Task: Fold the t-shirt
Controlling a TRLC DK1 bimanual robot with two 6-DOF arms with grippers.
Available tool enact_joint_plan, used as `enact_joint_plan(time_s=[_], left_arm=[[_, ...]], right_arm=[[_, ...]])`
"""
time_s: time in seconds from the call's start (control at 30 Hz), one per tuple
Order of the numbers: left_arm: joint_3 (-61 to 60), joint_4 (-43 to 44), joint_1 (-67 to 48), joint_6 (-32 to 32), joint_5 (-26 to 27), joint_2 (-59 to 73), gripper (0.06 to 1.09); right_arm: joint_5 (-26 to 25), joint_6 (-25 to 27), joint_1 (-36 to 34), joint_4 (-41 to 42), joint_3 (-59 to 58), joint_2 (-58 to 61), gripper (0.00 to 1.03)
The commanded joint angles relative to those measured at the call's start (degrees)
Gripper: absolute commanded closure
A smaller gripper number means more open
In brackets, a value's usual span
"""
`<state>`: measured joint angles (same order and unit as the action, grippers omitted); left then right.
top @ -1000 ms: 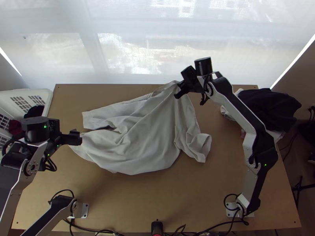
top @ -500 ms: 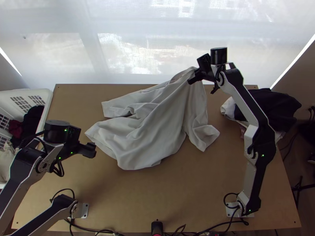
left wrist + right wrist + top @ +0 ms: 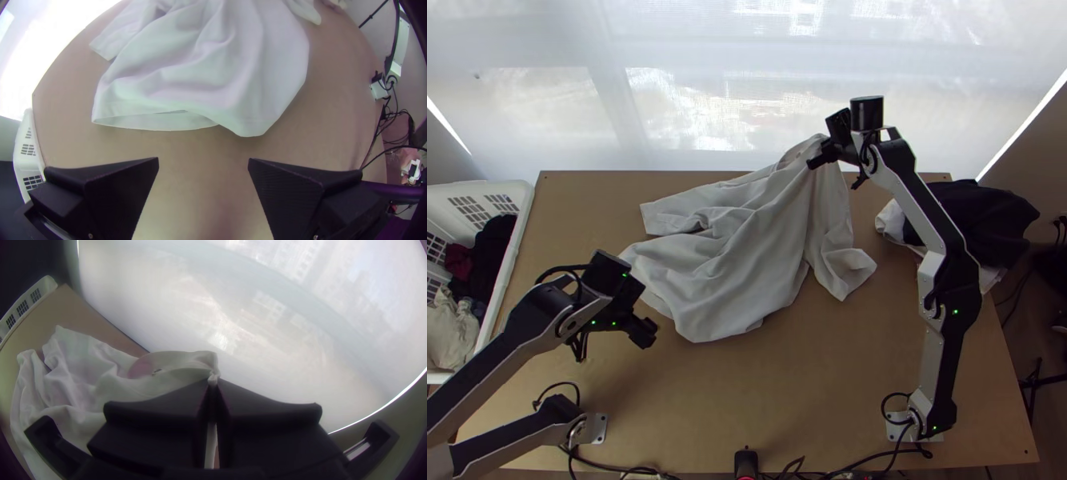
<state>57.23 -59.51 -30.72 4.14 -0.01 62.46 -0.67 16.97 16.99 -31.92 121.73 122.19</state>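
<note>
The shirt [image 3: 739, 264] is a pale thing with long sleeves, all wrinkly, in the middle of the table [image 3: 747, 400] and up toward the far edge. The right claw [image 3: 811, 165] is squeezed shut on a pinch of the cloth, up above the far edge, so that end of the shirt is lifted, and the rest hangs and spreads down from it. One sleeve [image 3: 671, 212] points toward the far left corner, and the other sleeve [image 3: 843, 272] bends over toward the right edge

The left claw [image 3: 642, 333] is over the left part of the table, with its fingers [image 3: 120, 191] wide apart and nothing in them. It is not touching the shirt. The bottom hem [image 3: 155, 122] is near its tips, with bare table in between
</note>
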Motion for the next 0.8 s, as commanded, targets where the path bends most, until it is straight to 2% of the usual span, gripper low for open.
enact_joint_plan(time_s=[0.0, 0.17, 0.47, 0.57, 0.63, 0.73, 0.77], left_arm=[[1.13, 2.64, -4.96, -2.3, 0.45, 9.17, 0.11], [4.03, 2.46, -7.34, -5.28, 0.45, 16.47, 0.11], [4.73, 5.28, -14.19, -6.08, 0.36, 22.71, 0.11], [4.73, 7.47, -14.81, -6.08, 0.27, 24.47, 0.2], [4.55, 8.7, -14.98, -5.99, 0.1, 25.87, 0.21], [3.85, 11.17, -14.98, -5.81, -0.69, 27.98, 0.33], [3.68, 11.78, -14.98, -5.64, -1.04, 28.6, 0.34]], right_arm=[[-0.21, -0.71, 2.43, -0.42, -5.1, -3.71, 1.0], [-0.21, -0.45, 2.61, -0.33, -7.91, -5.82, 1.0], [-0.21, -0.45, 1.73, -0.33, -10.2, -7.58, 1.0], [-0.21, -0.62, 1.73, -0.33, -10.73, -8.11, 1.0], [-0.21, -0.71, 1.64, -0.33, -11.43, -8.9, 1.0], [-0.21, -0.71, 1.73, -0.33, -12.84, -10.48, 1.0], [-0.21, -0.71, 1.64, -0.33, -13.28, -11.1, 1.0]])
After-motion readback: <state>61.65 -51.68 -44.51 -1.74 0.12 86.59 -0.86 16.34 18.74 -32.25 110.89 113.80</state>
